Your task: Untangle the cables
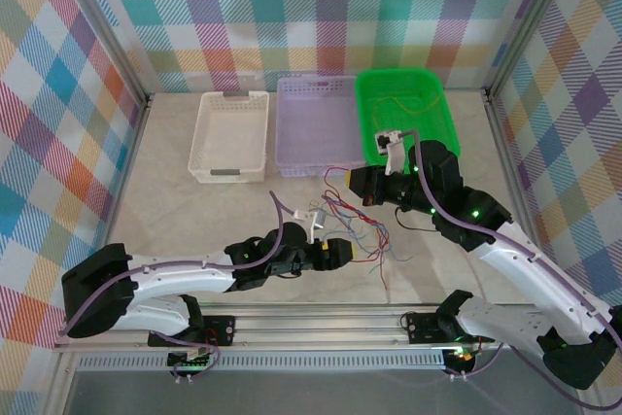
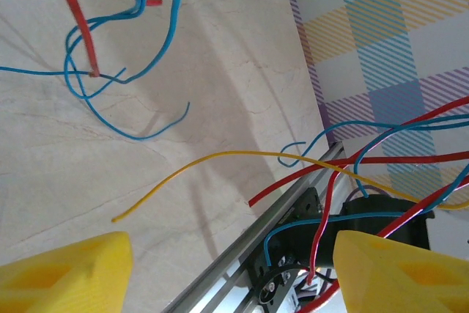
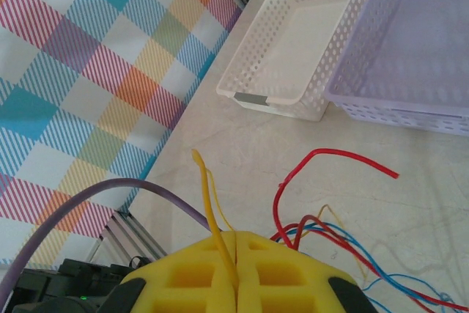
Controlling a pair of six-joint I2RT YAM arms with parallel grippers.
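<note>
The cables (image 1: 362,225) lie as a loose tangle of red, blue and yellow wires on the table between my two grippers. My right gripper (image 3: 236,254) is shut on a yellow cable (image 3: 208,188), whose end sticks up past the fingertips; red and blue cables (image 3: 322,229) trail off to its right. In the top view the right gripper (image 1: 337,179) is at the tangle's upper left. My left gripper (image 1: 342,253) is at the tangle's lower left. Its yellow fingers (image 2: 66,273) stand open with nothing clamped. A yellow cable (image 2: 220,155), red cables (image 2: 410,157) and blue cables (image 2: 132,49) cross ahead of it.
Three baskets stand in a row at the back: white (image 1: 228,135), lavender (image 1: 316,128) and green (image 1: 428,133), the green one holding a yellow wire (image 1: 408,102). The aluminium rail (image 1: 321,323) with the arm bases runs along the near edge. Checked walls enclose the table.
</note>
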